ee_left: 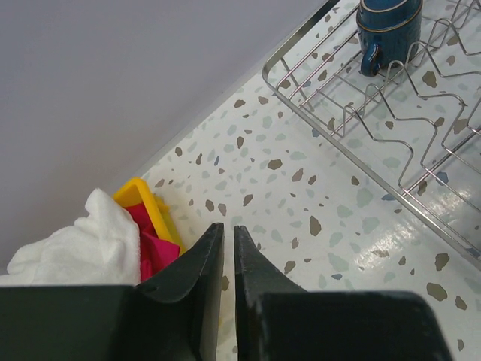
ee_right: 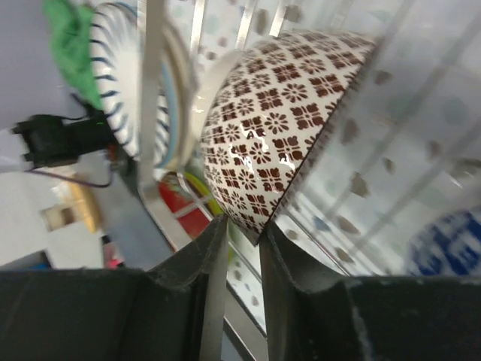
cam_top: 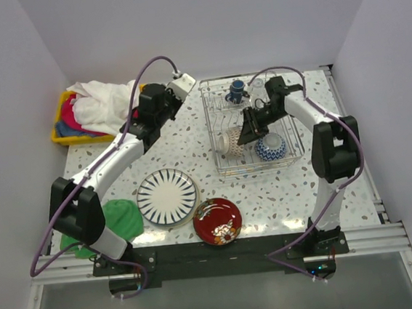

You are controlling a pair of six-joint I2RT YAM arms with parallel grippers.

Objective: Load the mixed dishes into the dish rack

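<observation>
Right gripper (ee_right: 244, 229) clamps the patterned bowl (ee_right: 278, 120) by its rim, clear only from its wrist. Left gripper (ee_left: 228, 229) is clenched empty.

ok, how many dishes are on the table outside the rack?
3, all near the front: striped white plate, beige-edged plate under it, and red floral plate just right of them. The beige-edged one is mostly hidden.

I count three plates on the table (cam_top: 190, 138): one striped plate (cam_top: 167, 196), one beige-edged plate under it and one red floral plate (cam_top: 217, 220). There is one dish rack (cam_top: 207, 125), holding two bowls, a red-brown bowl (cam_top: 228, 142) and a blue-white bowl (cam_top: 271, 147), plus one blue mug (cam_top: 236, 90). I also see one green cloth (cam_top: 121, 219) and one yellow bin (cam_top: 65, 135).
</observation>
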